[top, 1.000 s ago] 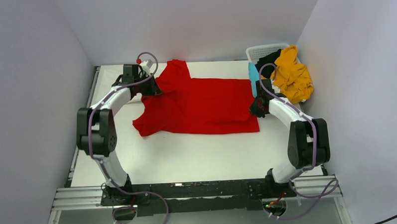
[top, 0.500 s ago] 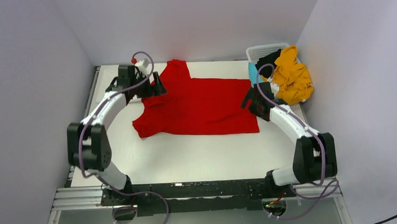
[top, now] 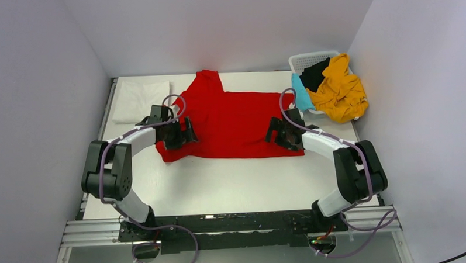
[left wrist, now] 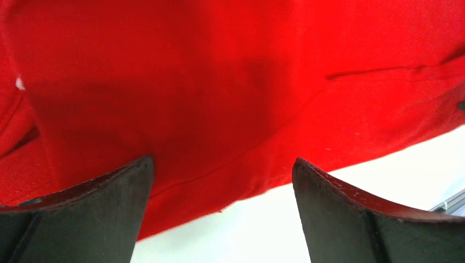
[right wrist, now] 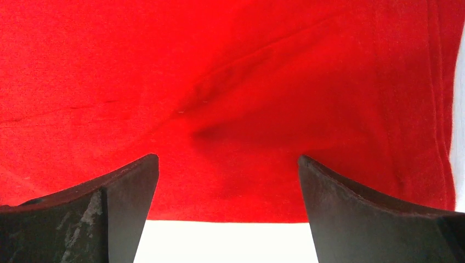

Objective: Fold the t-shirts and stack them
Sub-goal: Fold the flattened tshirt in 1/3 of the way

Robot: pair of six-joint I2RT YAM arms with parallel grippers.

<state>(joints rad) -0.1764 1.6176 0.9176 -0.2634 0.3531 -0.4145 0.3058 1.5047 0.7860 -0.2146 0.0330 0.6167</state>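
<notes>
Barely begun: the white t-shirt lies folded at the table's far-left corner, the red t-shirt spread out under the wide-open, empty left gripper and right gripper.

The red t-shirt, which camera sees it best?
The top external view: it shows the whole red t-shirt, spread out. Each wrist view shows only a close patch of red cloth at its near edge.

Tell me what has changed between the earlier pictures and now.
The left claw and right claw opened, let go of the red t-shirt, and moved back toward its near edge. The white t-shirt is no longer hidden. The red t-shirt and the basket stayed in place.
</notes>
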